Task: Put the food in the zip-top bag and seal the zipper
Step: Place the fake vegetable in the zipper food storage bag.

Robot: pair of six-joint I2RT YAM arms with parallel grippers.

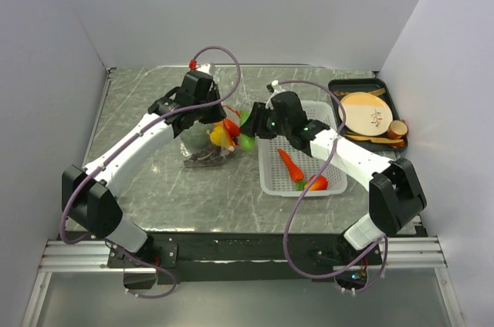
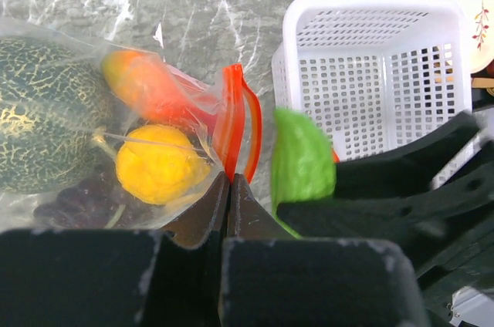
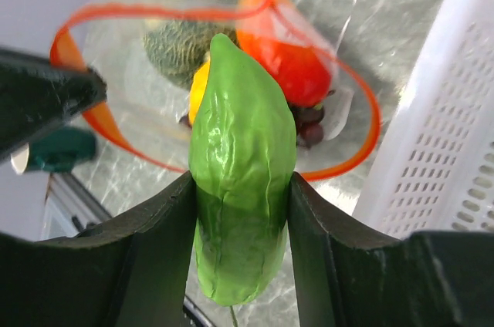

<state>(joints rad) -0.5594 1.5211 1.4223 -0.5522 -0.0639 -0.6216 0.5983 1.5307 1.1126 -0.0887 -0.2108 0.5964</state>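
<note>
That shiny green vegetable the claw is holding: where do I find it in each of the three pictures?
Top external: the green piece is at the centre, between the two arm tips, left of the white basket.
Left wrist: right of centre, with the basket behind it.
Right wrist: dead centre, upright in the right gripper, with the basket at the right edge.
Shared landmark: the white basket.

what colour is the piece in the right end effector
The piece is bright green; right wrist view shows it best.

left arm (image 1: 131, 146), right arm (image 1: 347, 153): white link shells, black joints and bases — purple cable (image 1: 289, 211) looped along each. red fitting (image 1: 192, 62) at left wrist; fingers (image 3: 154, 250) matte black.
</note>
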